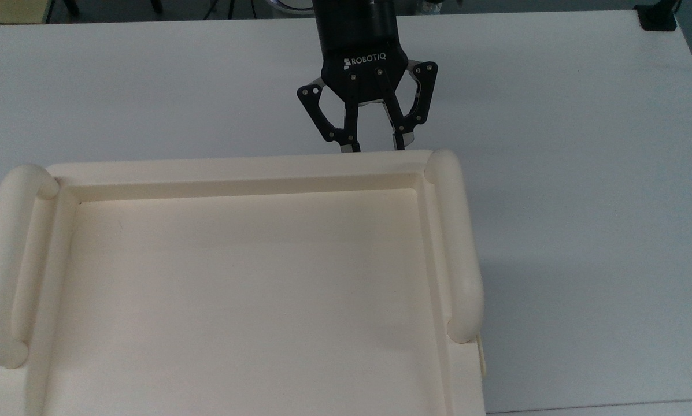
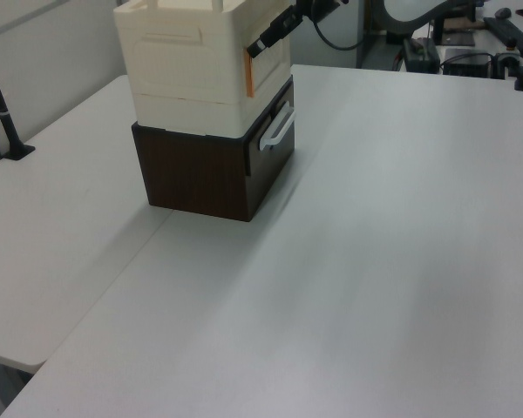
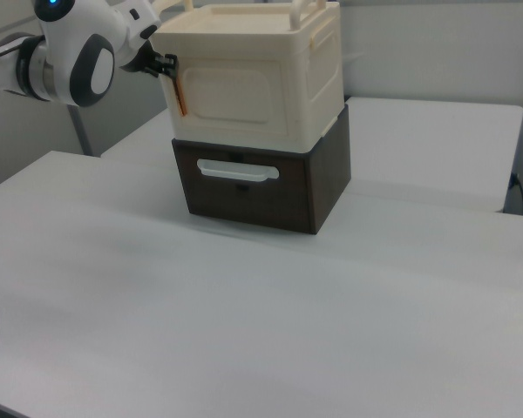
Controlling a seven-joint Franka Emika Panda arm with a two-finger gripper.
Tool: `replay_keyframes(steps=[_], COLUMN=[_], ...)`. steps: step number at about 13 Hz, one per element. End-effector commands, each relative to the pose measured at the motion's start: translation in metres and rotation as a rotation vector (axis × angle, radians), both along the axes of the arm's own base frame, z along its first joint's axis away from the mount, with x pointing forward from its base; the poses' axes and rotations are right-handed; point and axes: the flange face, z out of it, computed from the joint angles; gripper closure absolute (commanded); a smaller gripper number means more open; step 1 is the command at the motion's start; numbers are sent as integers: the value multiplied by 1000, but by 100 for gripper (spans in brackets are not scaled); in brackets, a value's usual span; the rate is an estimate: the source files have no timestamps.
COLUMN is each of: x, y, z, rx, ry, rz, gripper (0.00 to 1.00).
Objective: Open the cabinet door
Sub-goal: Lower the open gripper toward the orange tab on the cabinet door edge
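Cream plastic fills the lower top view: the cabinet [image 1: 253, 289], seen from above, shows its recessed top and a tube rail along each side. Our gripper [image 1: 376, 149] sits at its far edge, fingers spread apart and holding nothing, tips hidden past the rim.

In the left view, the cabinet rests on a dark brown drawer unit [image 2: 211, 170]. The cabinet door [image 2: 268, 54] looks shut, an orange handle [image 2: 249, 71] on its edge, the gripper [image 2: 263, 42] just beside it.

In the right view, the door [image 3: 234, 100] faces us; the gripper [image 3: 167, 63] nears the handle's top.

We judge the fingers could miss or slip off the slim handle, or tug the stack. The white table [image 3: 270, 322] leaves open swing room.
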Motion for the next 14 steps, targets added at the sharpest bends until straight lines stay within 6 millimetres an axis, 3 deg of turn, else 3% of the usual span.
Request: replay_keyframes(steps=[1,7,9,14], x=[6,18,19,21], y=[4,6,6,7], z=[-2,-14,-16,-20], rx=[18,6,3,-32], ry=[-45,-45,-42,-59], rz=[-8,-5,-4,5], gripper=[57,58,73,87])
